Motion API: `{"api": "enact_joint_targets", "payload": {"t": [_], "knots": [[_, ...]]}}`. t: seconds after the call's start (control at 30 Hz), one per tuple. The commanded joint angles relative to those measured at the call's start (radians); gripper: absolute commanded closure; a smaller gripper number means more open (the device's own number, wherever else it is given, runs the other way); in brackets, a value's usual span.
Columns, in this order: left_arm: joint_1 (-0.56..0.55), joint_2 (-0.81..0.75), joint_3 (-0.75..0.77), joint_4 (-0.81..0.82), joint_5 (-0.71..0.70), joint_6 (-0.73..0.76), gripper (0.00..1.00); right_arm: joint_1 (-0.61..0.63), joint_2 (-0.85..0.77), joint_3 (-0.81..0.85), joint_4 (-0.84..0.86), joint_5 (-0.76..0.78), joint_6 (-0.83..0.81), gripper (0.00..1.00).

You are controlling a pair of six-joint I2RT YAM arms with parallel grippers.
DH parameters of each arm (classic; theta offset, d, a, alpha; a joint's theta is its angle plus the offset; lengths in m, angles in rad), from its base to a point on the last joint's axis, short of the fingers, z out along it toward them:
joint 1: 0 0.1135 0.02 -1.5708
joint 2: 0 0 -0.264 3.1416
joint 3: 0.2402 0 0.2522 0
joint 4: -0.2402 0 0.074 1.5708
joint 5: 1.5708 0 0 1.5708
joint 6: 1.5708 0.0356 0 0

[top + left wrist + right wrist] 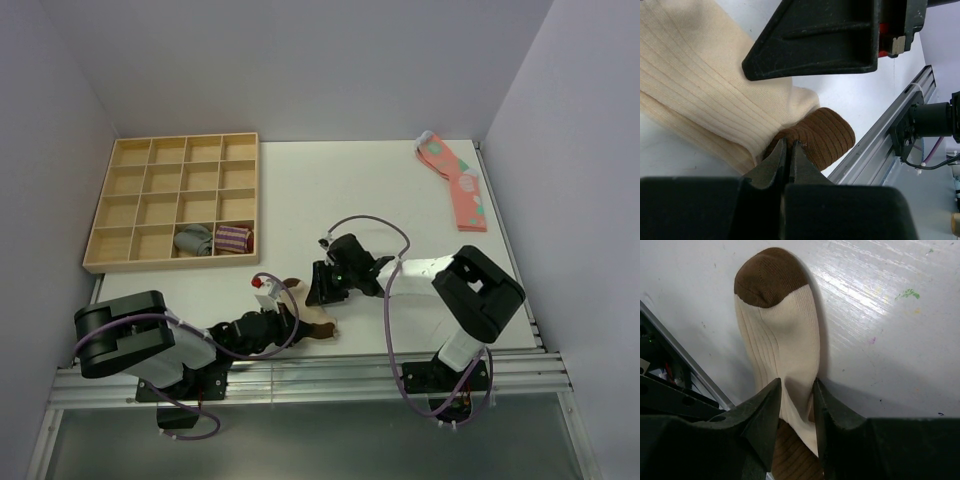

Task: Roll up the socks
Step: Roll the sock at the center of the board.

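You have one beige sock pair [312,322] at the table's [380,190] near edge. Your left gripper [788,156] pinches its brown end; your right gripper [796,410] straddles it, half open. Two rolled pairs [214,240] sit in one tray [170,200].

A: Left arm status?
B: Left black two-finger gripper [283,322] low at the near table edge, arm folded close to its base. Fingertips [781,159] pressed together, pinching the dark brown band of the beige ribbed fabric socks [715,95].

A: Right arm?
B: Elbow bent, forearm reaching left toward the middle. Right black two-finger gripper [322,284] angled down, just beside the left one.

A: Jaws?
B: Narrow gap, one finger [762,412] on each side of the cream fabric, touching it. Can't confirm a firm grip.
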Motion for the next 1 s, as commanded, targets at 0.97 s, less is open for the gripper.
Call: {"api": "enact_joint_targets", "payload": {"t": [0.97], "knots": [[0.097,-0.105,0.111,-0.507,0.158,0.059,1.0,-0.026,-0.191,-0.191,0.009,0.254,0.105,0.66]]}}
